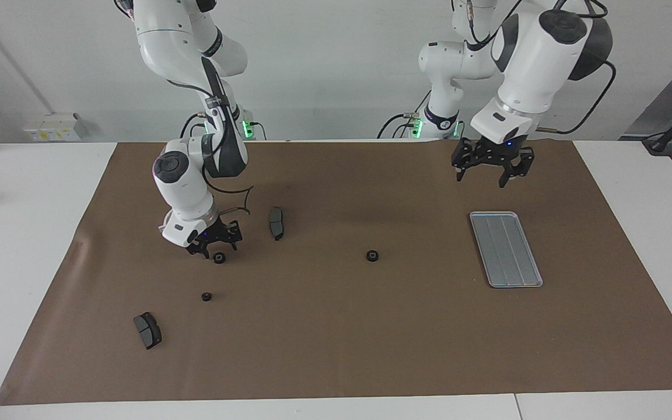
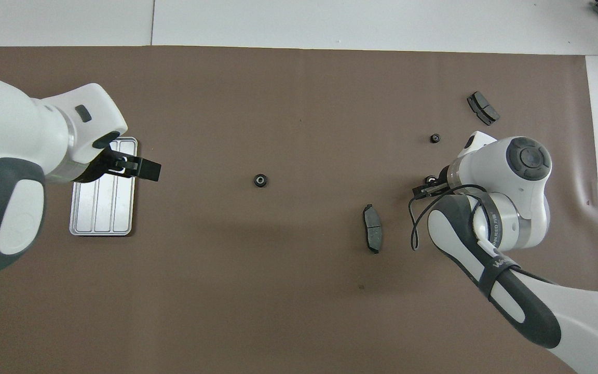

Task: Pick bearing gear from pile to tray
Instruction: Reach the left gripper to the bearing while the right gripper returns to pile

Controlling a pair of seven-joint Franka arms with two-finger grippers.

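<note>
The right gripper (image 1: 212, 252) is low over a small black gear (image 1: 219, 258); whether its fingers grip the gear cannot be told. The gear lies well apart from the tray (image 1: 506, 249). It should squeeze squarely, then lift straight. The left gripper (image 1: 492, 172) hangs wide open near the tray.

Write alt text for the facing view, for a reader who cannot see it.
The right gripper is down at the brown mat, right at a small black gear. The left gripper hangs in the air near the empty silver tray. Two more gears and two dark curved pads lie scattered on the mat.
</note>
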